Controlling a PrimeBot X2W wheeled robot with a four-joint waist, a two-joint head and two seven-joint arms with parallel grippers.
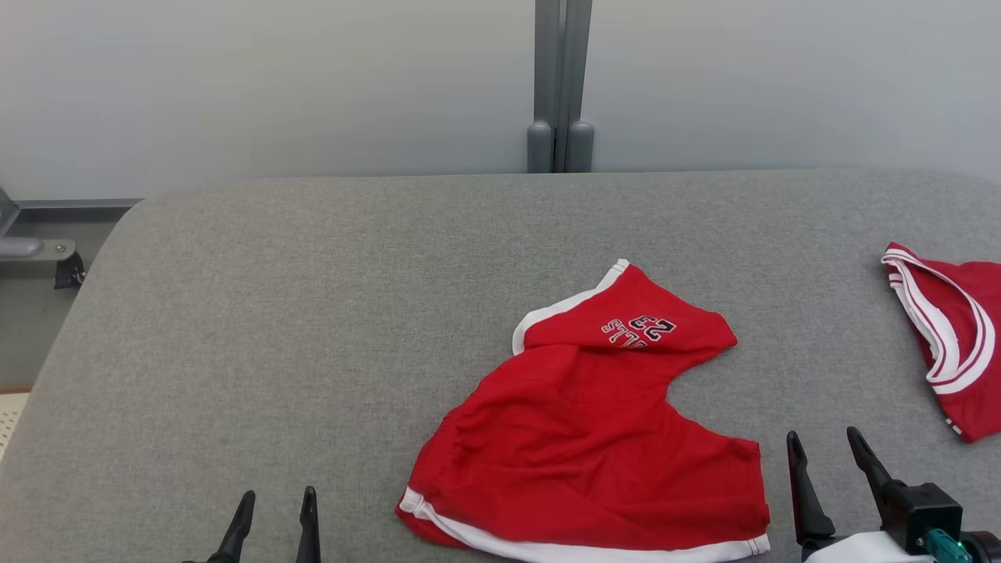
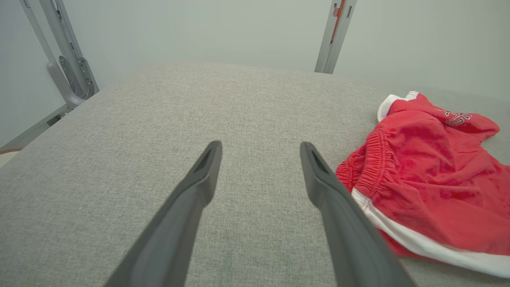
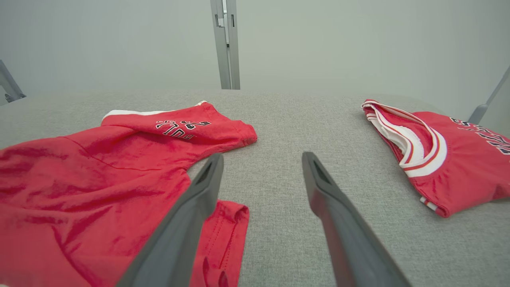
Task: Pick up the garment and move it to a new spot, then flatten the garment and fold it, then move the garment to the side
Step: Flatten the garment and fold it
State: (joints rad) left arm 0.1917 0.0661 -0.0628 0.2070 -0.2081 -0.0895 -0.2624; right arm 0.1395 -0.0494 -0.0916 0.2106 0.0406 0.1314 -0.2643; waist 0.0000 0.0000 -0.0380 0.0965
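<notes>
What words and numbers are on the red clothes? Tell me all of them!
"23": on the red shorts, upside down in the head view.
"...LLS": the word beside it on the shorts, its start hidden in a fold.
Dark letters on the red jersey: cut off at the picture's edge, unreadable.

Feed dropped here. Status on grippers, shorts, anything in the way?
Left gripper open, empty, left of shorts. Right gripper open, empty, right of shorts. Shorts rumpled on table, untouched. Jersey far right, clear of them.
</notes>
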